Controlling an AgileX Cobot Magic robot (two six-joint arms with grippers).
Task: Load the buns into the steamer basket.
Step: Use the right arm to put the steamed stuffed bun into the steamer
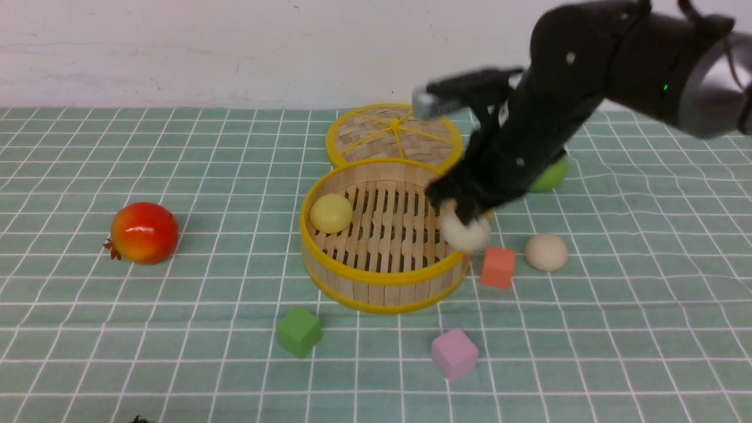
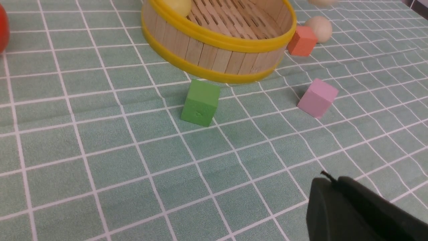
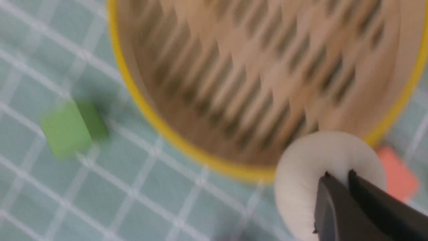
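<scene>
Now mid-carry, second bun. Right pincer [image 1: 460, 212] pinched nearly closed on cream bun [image 1: 467, 234], hanging at basket [image 1: 382, 276] right rim. Yellow bun [image 1: 331, 212] inside; third bun [image 1: 546, 251] on worktop [image 1: 176, 329]. Left pincer [image 2: 334, 182] looks closed, empty. Next: shift inward over slats, release.

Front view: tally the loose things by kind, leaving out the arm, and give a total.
Buns: 3 (yellow bun, white bun, beige bun)
Cubes: 3 (green cube, orange cube, pink cube)
Fruit: 2 (red pomegranate, green apple)
Steamer basket: 1
Lid: 1
Total: 10
</scene>
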